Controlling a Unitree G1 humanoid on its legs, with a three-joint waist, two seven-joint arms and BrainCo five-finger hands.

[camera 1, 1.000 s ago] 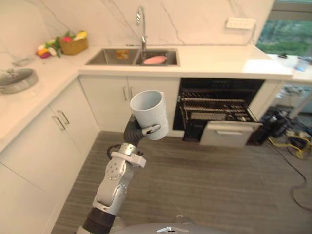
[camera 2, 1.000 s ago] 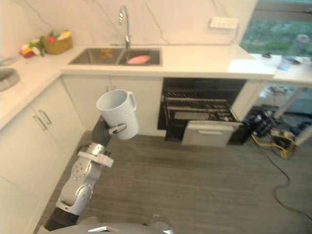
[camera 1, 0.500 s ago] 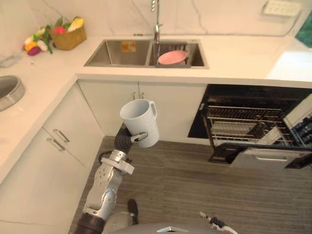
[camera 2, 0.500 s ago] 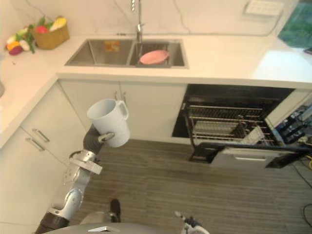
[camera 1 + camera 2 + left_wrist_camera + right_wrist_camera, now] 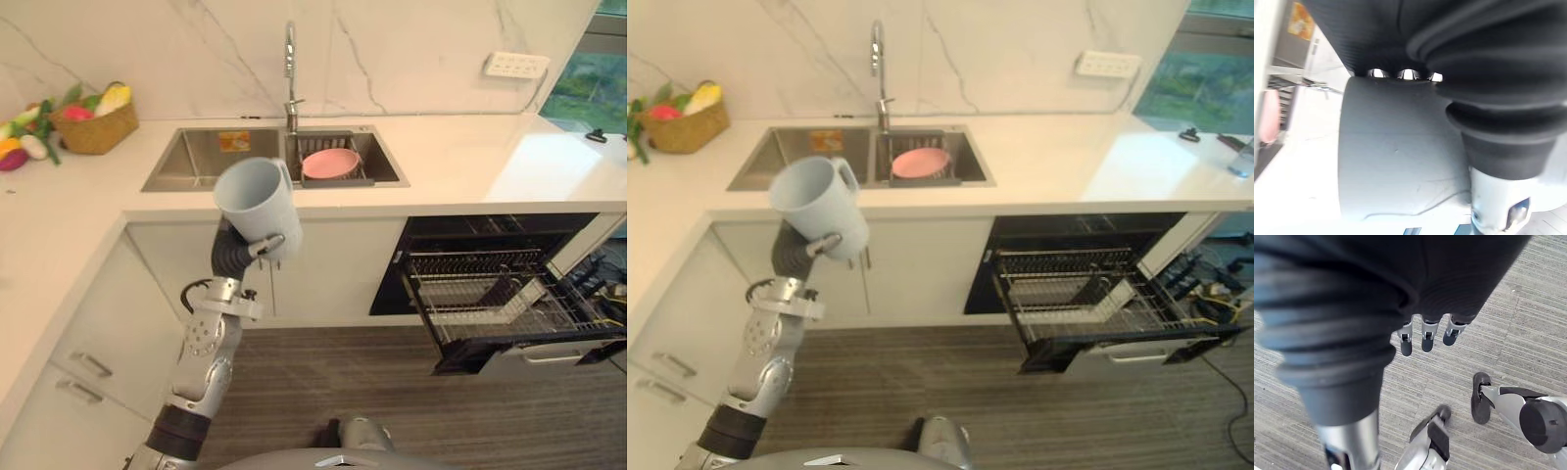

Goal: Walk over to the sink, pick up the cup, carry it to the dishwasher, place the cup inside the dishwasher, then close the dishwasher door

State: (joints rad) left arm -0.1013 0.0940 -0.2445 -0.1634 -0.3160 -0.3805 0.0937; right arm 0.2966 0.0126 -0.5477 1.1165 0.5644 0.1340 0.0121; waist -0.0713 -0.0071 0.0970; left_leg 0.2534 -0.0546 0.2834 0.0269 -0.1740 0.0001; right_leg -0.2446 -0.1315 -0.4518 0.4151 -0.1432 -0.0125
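Cup [image 5: 257, 208] is clamped in the left hand [image 5: 263, 247], fingers and thumb curled round its lower wall. It is pale blue-grey and plain, tilted with its mouth up and its handle on the far right side. It is held up before the counter edge, near the sink [image 5: 196, 162] and well left of the open dishwasher [image 5: 509, 299]. The right hand [image 5: 1423, 335] hangs over the floor, fingers relaxed and holding nothing.
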